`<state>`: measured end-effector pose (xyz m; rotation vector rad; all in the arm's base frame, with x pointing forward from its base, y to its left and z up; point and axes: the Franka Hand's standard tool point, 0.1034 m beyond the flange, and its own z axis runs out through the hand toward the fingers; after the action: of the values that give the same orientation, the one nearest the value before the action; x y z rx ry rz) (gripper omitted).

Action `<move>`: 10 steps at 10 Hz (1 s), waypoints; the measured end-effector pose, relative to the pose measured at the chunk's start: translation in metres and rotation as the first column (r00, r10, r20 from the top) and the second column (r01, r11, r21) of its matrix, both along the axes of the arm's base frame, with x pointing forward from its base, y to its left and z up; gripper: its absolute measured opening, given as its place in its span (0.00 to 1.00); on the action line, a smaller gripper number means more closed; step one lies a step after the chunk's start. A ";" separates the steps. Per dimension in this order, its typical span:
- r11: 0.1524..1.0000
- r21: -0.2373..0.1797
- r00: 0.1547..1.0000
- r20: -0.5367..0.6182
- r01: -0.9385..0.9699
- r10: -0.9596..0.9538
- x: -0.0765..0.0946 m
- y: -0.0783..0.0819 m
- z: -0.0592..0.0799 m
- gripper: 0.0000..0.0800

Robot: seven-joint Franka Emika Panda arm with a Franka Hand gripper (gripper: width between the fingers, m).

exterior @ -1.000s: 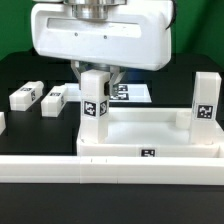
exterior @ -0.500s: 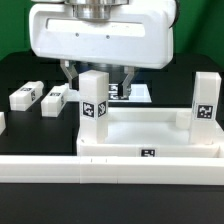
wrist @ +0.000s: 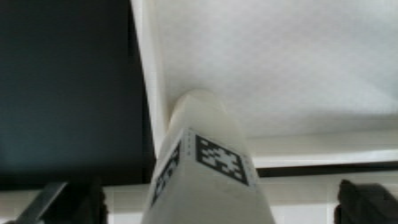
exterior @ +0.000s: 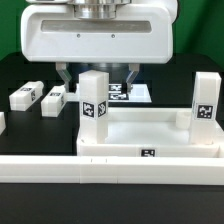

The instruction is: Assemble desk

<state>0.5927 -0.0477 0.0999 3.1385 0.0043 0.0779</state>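
near: long rail [exterior: 100, 175] | behind it the desk top [exterior: 150, 140], tag on its near wall | left leg [exterior: 95, 100] upright in its corner on the exterior view's left, right leg [exterior: 204, 100] upright at the other near corner | my gripper [exterior: 97, 72] over the left leg, jaws wide, one either side of its top, holding nothing | outer leg [exterior: 25, 95] and inner leg [exterior: 53, 100] lying loose on the table | far: marker board [exterior: 130, 93]
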 end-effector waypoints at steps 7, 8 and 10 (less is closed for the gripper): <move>0.849 -0.046 0.850 -0.021 -0.527 0.526 0.001 -0.002 0.000 0.81; 0.828 -0.047 0.830 -0.023 -0.558 0.558 0.001 -0.002 0.000 0.81; 0.721 -0.056 0.723 -0.038 -0.691 0.690 0.000 -0.006 0.000 0.81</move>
<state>0.5930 -0.0535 0.1003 2.8673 1.1572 0.0503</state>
